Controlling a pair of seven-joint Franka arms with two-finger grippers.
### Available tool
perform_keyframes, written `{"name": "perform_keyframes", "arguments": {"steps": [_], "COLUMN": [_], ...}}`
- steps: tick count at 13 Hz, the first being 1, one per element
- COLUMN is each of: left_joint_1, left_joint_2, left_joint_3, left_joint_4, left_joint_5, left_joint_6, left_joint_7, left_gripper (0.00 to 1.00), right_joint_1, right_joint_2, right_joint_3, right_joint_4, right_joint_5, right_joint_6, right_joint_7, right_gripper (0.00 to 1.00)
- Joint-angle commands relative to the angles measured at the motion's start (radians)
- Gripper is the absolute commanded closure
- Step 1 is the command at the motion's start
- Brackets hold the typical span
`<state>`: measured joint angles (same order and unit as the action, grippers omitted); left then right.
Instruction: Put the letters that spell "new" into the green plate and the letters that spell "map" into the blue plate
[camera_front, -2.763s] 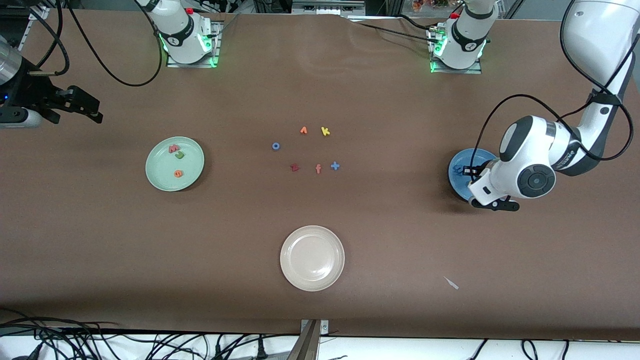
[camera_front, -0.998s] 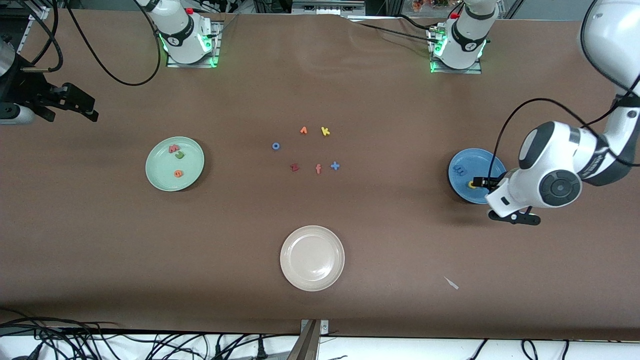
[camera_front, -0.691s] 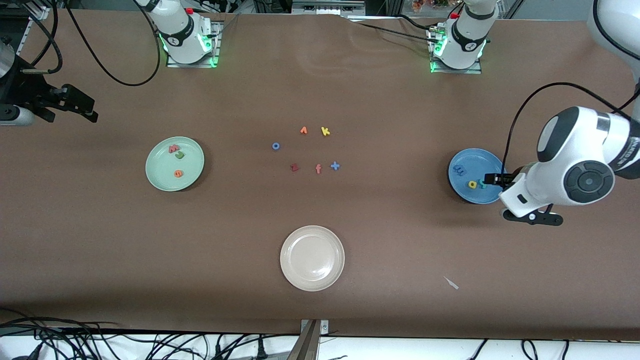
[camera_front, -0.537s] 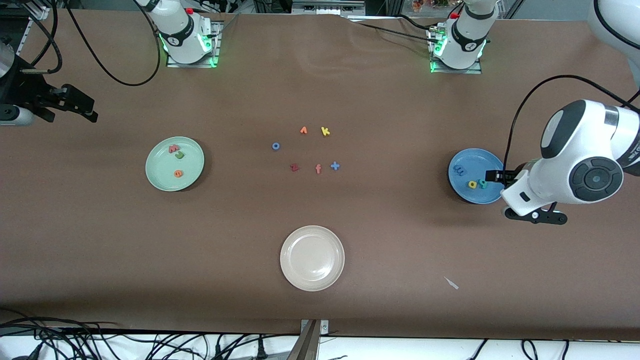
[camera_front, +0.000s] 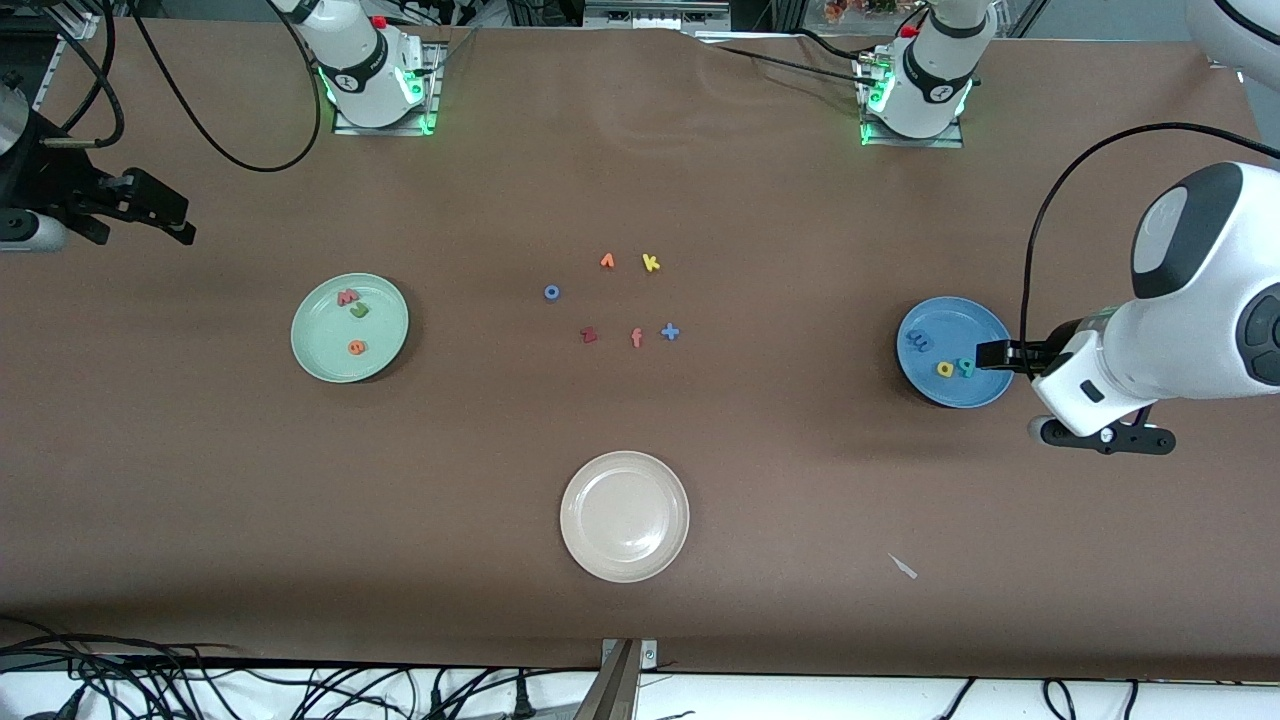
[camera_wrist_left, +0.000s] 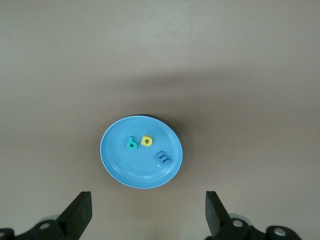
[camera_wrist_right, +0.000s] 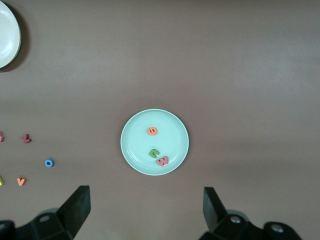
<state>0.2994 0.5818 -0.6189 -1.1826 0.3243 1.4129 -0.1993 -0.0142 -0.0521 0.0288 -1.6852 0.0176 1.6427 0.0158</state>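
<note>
- Your risk now is small: both sets look sorted, so only a low sweep by the left gripper, jaws apart and empty at the blue plate's edge, could tip it.
- The right gripper waits wide open, clear of the green plate.
- Count: three letters in each plate — m, a, p; w, n, e — one cream plate, six loose pieces at mid-table.

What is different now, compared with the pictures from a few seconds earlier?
The left gripper, open, has drawn back from over the blue plate toward the left arm's end of the table, uncovering the yellow a and teal p beside the blue m. The right gripper, green plate and loose letters stayed put.
</note>
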Motion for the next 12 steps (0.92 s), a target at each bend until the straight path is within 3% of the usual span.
{"name": "perform_keyframes", "arguments": {"steps": [1, 4, 6, 9, 12], "left_joint_1": [-0.12, -0.259, -0.261, -0.264, -0.279], "left_joint_2": [-0.043, -0.1, -0.152, -0.264, -0.329], "left_joint_3": [0.179, 0.434, 0.462, 0.473, 0.496], "left_joint_4": [0.04, 0.034, -0.041, -0.224, -0.327], "left_joint_5": [-0.124, -0.292, -0.376, -0.378, -0.39], "left_joint_6": [-0.023, -0.012, 0.076, 0.23, 0.32], "left_joint_7": [0.05, 0.141, 0.158, 0.159, 0.169], "left_gripper": [0.0, 0.01, 0.02, 0.02, 0.02], "right_joint_1": [-0.001, -0.001, -0.001, -0.001, -0.001], "right_joint_2": [-0.006, -0.006, -0.006, -0.006, -0.006], "right_joint_3": [-0.001, 0.0, -0.001, 0.0, 0.0], "right_joint_4": [0.002, 0.004, 0.002, 0.004, 0.002], "right_joint_5": [0.002, 0.002, 0.004, 0.004, 0.004], "right_joint_6": [-0.014, -0.014, -0.012, -0.012, -0.011], "right_joint_7": [0.0, 0.0, 0.0, 0.0, 0.0], "right_gripper": [0.0, 0.0, 0.0, 0.0, 0.0]}}
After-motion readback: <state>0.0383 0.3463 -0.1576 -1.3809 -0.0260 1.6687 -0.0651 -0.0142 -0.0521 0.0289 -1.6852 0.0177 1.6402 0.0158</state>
